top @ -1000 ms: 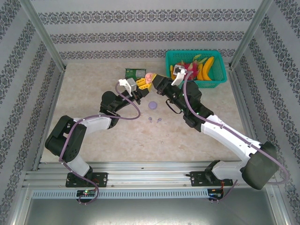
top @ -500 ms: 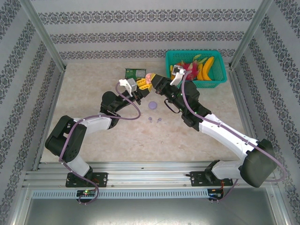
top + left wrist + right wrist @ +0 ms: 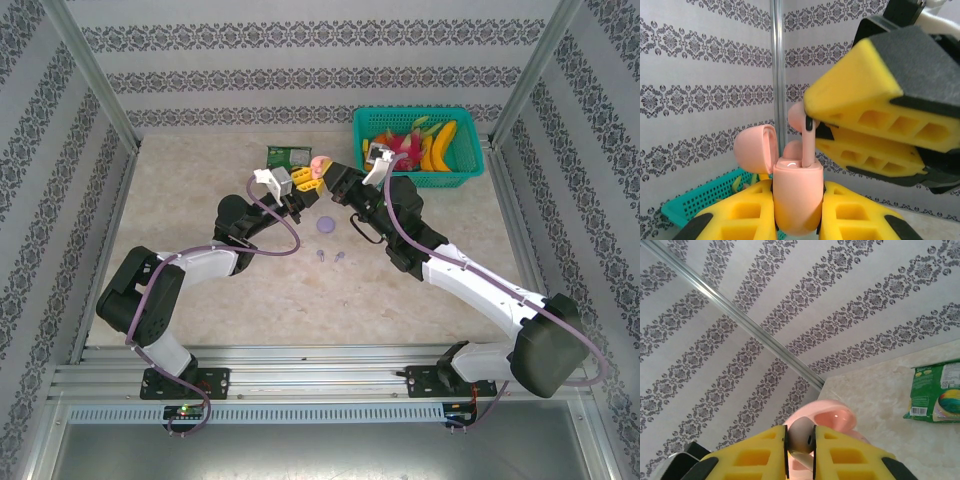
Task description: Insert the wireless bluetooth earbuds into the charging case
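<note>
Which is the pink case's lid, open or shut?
Open: the lid is flipped back from the pink case, a pink earbud upright at its mouth.

Lighting: bright, even, diffuse, delivered from above. Beige marbled tabletop (image 3: 330, 300): faint soft shadows are cast beneath the arms (image 3: 205, 262). Pale pink glossy plastic charging case (image 3: 795, 200): one small white highlight is recorded.

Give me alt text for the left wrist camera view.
The left gripper clamps an open pale pink plastic charging case upright in its yellow jaws; the right gripper holds a pale pink stemmed earbud above it, stem tip at the opening.
</note>
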